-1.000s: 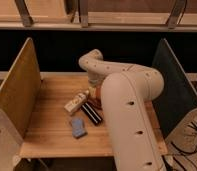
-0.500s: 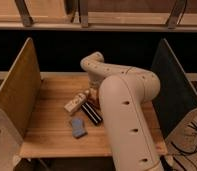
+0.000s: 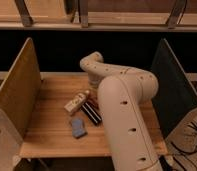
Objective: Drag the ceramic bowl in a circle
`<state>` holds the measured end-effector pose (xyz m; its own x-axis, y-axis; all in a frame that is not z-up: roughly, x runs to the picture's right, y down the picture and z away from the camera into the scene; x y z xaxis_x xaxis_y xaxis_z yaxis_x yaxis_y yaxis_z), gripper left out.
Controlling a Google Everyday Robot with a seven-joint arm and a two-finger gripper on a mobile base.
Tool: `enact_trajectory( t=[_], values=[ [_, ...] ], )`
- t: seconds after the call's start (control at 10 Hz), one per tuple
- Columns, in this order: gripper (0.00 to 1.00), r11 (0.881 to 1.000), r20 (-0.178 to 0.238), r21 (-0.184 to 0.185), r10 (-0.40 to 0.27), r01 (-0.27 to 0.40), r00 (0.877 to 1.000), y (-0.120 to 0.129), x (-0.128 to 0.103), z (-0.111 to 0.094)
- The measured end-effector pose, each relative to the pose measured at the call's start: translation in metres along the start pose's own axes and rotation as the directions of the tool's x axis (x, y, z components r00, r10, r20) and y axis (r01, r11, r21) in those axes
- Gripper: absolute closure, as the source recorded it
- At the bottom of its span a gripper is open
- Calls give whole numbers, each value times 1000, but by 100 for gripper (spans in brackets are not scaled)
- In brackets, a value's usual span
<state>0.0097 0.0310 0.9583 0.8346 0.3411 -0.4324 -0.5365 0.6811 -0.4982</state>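
My big cream arm (image 3: 124, 110) folds down over the middle of the wooden table (image 3: 47, 142). The gripper (image 3: 96, 92) hangs low at the table's middle, just right of the cream rectangular block (image 3: 76, 103). Only a small reddish sliver of the ceramic bowl (image 3: 90, 101) shows beside the gripper. The arm hides the rest of the bowl. I cannot tell whether the gripper touches the bowl. A dark striped part (image 3: 92, 114) lies just below it.
A blue-grey pad (image 3: 78, 127) lies in front of the block, near the front edge. A tan side panel (image 3: 17, 90) stands on the left and a dark panel (image 3: 169, 90) on the right. A shelf rail (image 3: 97, 22) runs along the back.
The arm has shifted slightly over the table's middle. The block and the pad have not visibly moved.
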Motion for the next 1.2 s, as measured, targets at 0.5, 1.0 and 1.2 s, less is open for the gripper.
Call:
enact_trajectory(
  t=[0.5, 1.0, 1.2],
  values=[
    [100, 998, 49, 35, -63, 61, 997, 6, -27, -18],
    [100, 986, 88, 59, -160, 155, 983, 47, -52, -45],
    [100, 990, 71, 34, -141, 138, 988, 58, -36, -42]
  ],
)
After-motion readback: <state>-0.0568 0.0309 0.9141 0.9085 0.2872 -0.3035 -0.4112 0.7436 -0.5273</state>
